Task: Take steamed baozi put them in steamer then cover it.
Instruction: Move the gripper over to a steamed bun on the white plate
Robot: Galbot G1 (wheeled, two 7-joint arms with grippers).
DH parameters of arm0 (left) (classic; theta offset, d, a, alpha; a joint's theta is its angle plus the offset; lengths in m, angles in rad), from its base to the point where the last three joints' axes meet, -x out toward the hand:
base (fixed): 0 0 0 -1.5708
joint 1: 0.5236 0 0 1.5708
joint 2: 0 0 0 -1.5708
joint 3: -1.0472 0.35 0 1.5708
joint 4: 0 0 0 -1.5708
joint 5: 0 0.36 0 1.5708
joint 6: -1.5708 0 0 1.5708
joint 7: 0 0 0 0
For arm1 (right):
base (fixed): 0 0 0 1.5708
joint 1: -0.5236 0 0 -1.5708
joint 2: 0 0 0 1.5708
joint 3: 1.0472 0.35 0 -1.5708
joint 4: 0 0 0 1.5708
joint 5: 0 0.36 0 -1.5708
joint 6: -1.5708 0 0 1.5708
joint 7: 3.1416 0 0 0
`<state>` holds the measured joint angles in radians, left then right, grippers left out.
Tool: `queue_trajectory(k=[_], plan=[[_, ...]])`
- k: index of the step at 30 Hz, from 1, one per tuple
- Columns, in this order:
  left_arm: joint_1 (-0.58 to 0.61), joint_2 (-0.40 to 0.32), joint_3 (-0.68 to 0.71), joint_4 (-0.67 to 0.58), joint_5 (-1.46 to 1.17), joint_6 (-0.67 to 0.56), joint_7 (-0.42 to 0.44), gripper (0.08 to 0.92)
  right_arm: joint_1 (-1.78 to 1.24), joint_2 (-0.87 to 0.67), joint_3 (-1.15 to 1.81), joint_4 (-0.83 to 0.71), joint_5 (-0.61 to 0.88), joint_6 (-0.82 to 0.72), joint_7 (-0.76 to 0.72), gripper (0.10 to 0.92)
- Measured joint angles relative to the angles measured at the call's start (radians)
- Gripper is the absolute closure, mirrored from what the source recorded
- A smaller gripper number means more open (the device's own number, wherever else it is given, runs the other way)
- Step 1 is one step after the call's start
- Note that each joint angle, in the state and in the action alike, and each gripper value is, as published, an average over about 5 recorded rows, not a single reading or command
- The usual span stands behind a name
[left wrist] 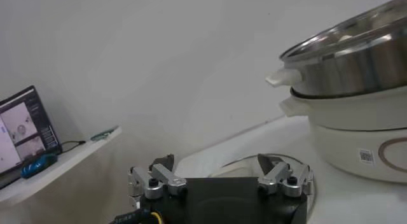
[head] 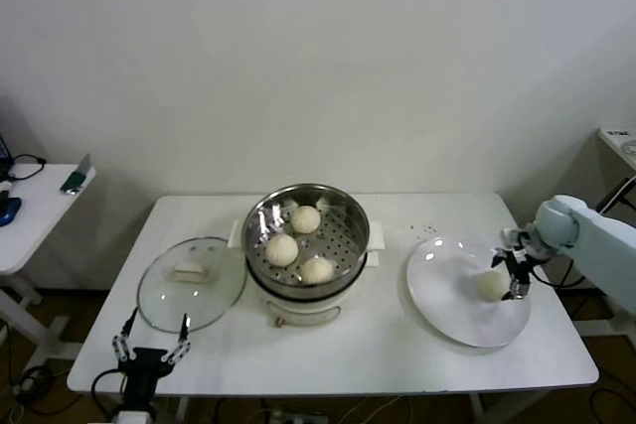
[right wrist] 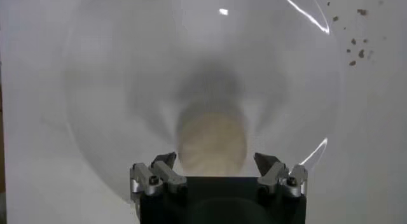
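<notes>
Three cream-white baozi lie in the shiny steel steamer, which sits on a white cooker base at the table's middle. A fourth baozi lies on the white plate at the right. My right gripper is open and hangs right over this bun; in the right wrist view the baozi sits between the spread fingers, apart from them. The glass cover with its cream bar handle lies flat on the table left of the steamer. My left gripper is open and empty at the table's front left edge.
A white side table with small devices stands at the far left. Dark crumbs lie on the table behind the plate. In the left wrist view the steamer and cooker base rise at the right, and a laptop stands far off.
</notes>
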<state>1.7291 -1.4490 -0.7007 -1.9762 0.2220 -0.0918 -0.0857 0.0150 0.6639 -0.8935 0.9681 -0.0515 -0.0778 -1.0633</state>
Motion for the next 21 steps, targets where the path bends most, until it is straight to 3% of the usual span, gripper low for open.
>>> queue_trajectory(k=[6, 21], plan=[[-0.004, 0.000, -0.002, 0.001, -0.001, 0.000, -0.001, 0.177, -0.002, 0.018, -0.003, -0.017, -0.008, 0.000, -0.005, 0.210], [-0.009, -0.002, -0.003, 0.009, -0.007, 0.001, -0.005, 0.177, 0.009, 0.026, -0.030, -0.027, 0.016, -0.006, -0.012, 0.330]])
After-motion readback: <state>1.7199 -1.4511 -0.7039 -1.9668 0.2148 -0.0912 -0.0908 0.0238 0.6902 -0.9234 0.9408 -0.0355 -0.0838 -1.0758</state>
